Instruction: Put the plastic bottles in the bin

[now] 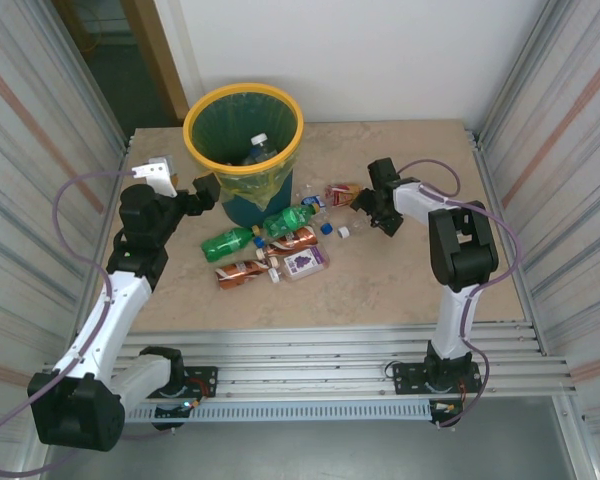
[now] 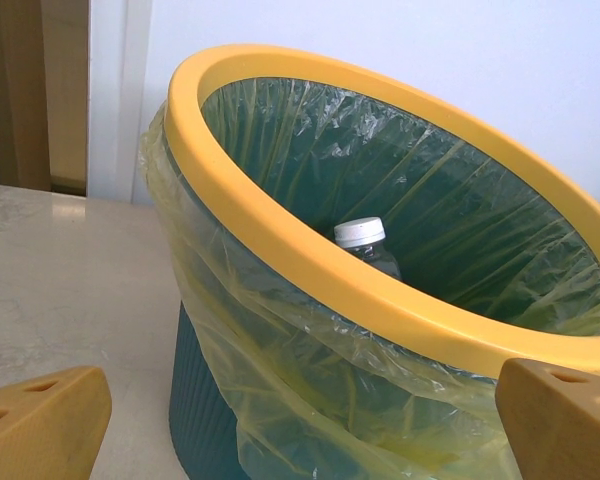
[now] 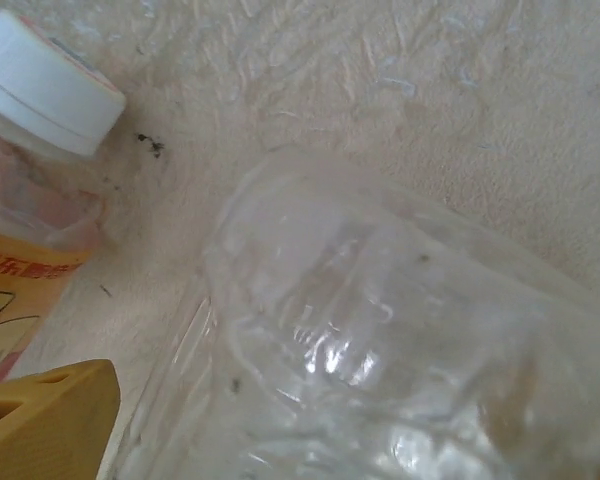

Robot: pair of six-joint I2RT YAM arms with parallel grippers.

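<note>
A beige bench (image 1: 410,280) sits between ribbed metal walls (image 1: 40,120). The yellow-rimmed bin (image 1: 242,90) stands near its far edge. The plastic bottles (image 1: 288,222) lie clustered just before it, with bare bench nearer. Left end effector (image 1: 205,192), fingers spread and empty, hovers beside the rim; its camera shows a white-capped bottle (image 2: 361,233) inside. Right end effector (image 1: 365,207) sits low over a clear crushed bottle (image 3: 380,350); its grip cannot be told.

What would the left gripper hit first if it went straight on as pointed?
The bin: the left gripper points at its near side, so it would probably touch the liner just under the yellow rim first, though depth is unclear.
</note>
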